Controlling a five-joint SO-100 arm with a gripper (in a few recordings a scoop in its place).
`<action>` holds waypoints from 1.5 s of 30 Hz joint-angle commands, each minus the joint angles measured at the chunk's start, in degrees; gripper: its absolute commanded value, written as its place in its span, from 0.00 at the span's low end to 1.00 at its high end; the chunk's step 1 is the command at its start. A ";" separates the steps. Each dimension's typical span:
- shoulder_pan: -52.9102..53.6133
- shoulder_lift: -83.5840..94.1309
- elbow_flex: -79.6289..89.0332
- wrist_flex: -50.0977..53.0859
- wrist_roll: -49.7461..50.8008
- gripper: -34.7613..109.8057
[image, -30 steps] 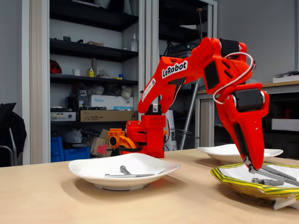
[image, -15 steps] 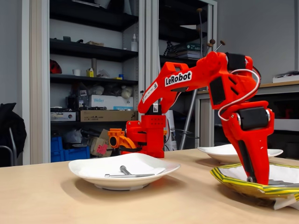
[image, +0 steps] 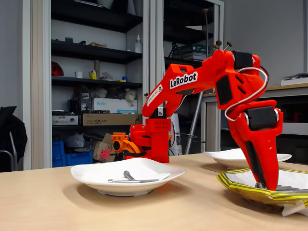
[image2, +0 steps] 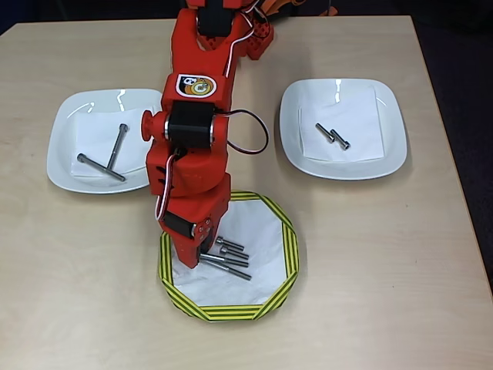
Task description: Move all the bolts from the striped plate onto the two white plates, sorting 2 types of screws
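Overhead view | grey bolts (image2: 231, 258) on yellow-green striped plate (image2: 289, 254) | end effector (image2: 202, 260) grip state: cannot tell

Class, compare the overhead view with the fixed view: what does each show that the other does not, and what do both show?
Overhead only: two short bolts on the right white plate, and a cluster of bolts on the striped plate. Fixed only: shelves behind the table. Both: the gripper down over the striped plate, and two long bolts on the other white plate.
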 commanded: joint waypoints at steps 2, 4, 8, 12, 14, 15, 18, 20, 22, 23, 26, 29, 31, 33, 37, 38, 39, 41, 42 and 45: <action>0.70 1.58 -2.11 1.05 1.14 0.24; 0.79 1.67 -2.11 1.32 1.23 0.24; 0.88 1.67 -2.55 1.67 1.05 0.24; 0.97 1.85 -2.90 1.93 1.05 0.24; 0.97 2.29 -2.90 2.29 1.05 0.24; 0.97 2.55 -2.90 2.46 1.05 0.24; 1.05 3.78 -2.90 3.08 1.14 0.24; 1.23 4.66 -2.90 3.43 1.23 0.24; 1.32 5.27 -2.90 3.52 1.23 0.24; 1.32 5.62 -2.90 3.60 1.23 0.24; 1.32 6.06 -2.81 3.78 1.23 0.24; 1.05 7.03 -2.29 3.78 1.76 0.24; 0.97 8.09 -1.67 3.78 2.20 0.24; 1.05 9.67 -0.53 3.78 2.81 0.24; 2.29 13.54 0.97 3.43 3.34 0.24; 2.55 14.68 1.76 3.52 3.34 0.24; 2.90 16.08 3.08 3.69 3.52 0.24; 3.69 19.25 6.24 3.87 3.78 0.24; 4.04 20.57 7.56 3.96 3.69 0.24; 4.83 23.47 9.93 4.57 3.52 0.24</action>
